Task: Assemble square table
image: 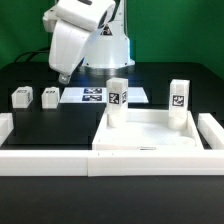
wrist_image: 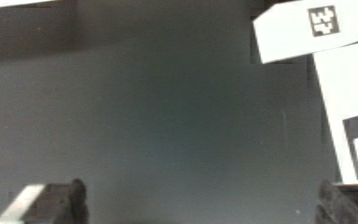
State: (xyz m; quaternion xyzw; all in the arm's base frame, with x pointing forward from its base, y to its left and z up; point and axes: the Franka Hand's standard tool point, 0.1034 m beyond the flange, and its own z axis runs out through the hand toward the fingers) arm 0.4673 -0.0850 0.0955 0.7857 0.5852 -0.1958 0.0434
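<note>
The square slab [image: 145,132] lies at the front right of the black table. Two white tagged legs stand upright on its far corners, one on the exterior view's left [image: 118,100] and one on its right [image: 178,100]. Two loose legs [image: 22,97] [image: 50,96] lie on the table at the left. My gripper [image: 62,74] hangs above the table behind the loose legs, apart from them. In the wrist view it [wrist_image: 202,205] is open and empty over bare dark table. A tagged white leg [wrist_image: 318,30] shows at that frame's edge.
The marker board [image: 105,95] lies flat behind the slab, and its edge with a tag also shows in the wrist view [wrist_image: 350,125]. A long low white border wall [image: 60,160] runs along the front, with ends at the left [image: 5,125] and right [image: 212,128].
</note>
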